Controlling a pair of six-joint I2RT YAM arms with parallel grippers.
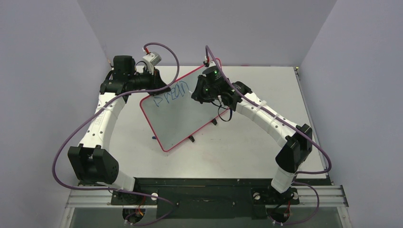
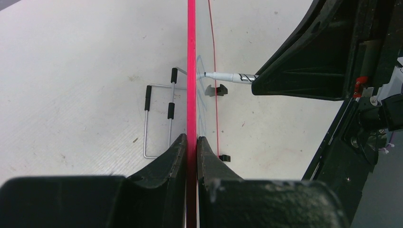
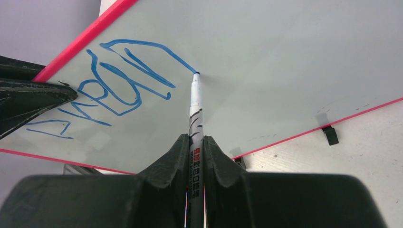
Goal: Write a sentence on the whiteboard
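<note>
Left gripper, nearest the lens, is clenched on the red rim of the whiteboard, which sits mid-table. One blue row of the sentence runs by the board's 11 o'clock corner. At its 3 o'clock end the right gripper clamps the marker, tip on the surface. You appear mid-stroke; the next move calls for steady contact toward 3 o'clock.

Pale lilac-grey back wall, matching left wall and right wall boxing in a small booth, matte white table faintly scuffed, black mounting plate and slotted aluminium rail along its near edge, soft even light, faint shadows
</note>
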